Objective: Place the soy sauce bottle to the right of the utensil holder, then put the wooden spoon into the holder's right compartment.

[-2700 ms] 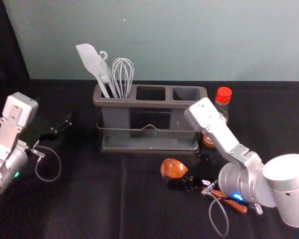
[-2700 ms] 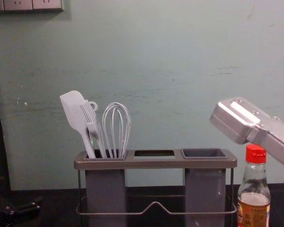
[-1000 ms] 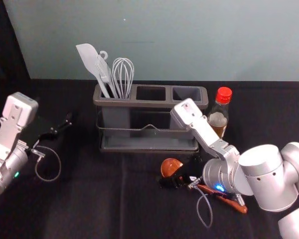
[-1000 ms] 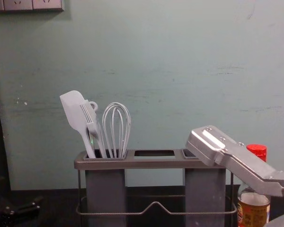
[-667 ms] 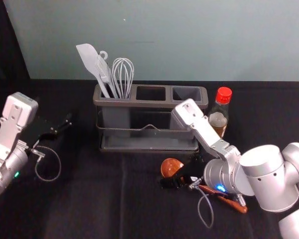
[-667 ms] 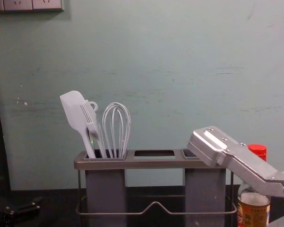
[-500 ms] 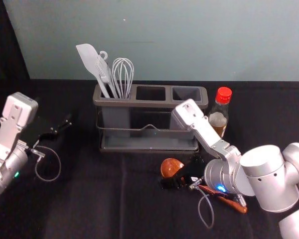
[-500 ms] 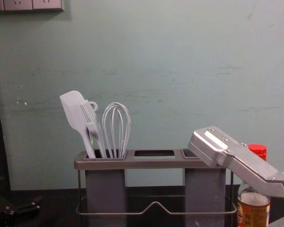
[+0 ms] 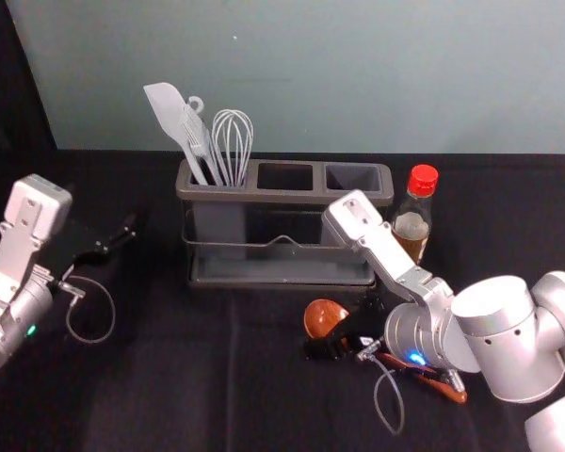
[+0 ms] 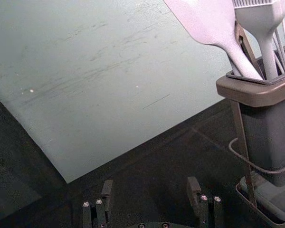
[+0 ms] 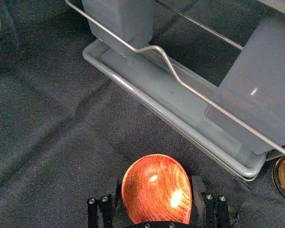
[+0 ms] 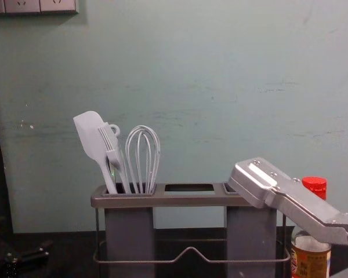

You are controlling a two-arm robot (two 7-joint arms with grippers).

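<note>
In front of the holder [image 9: 284,197], my right gripper [image 9: 332,327] spreads wide around the spoon [image 9: 320,314], contact unclear; my left gripper [image 9: 127,229], also spread, is left of the holder.

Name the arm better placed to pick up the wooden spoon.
Right, I'd judge: the right tool straddles the spoon's bowl in front of the holder; the left tool is beyond the holder's left end.
</note>
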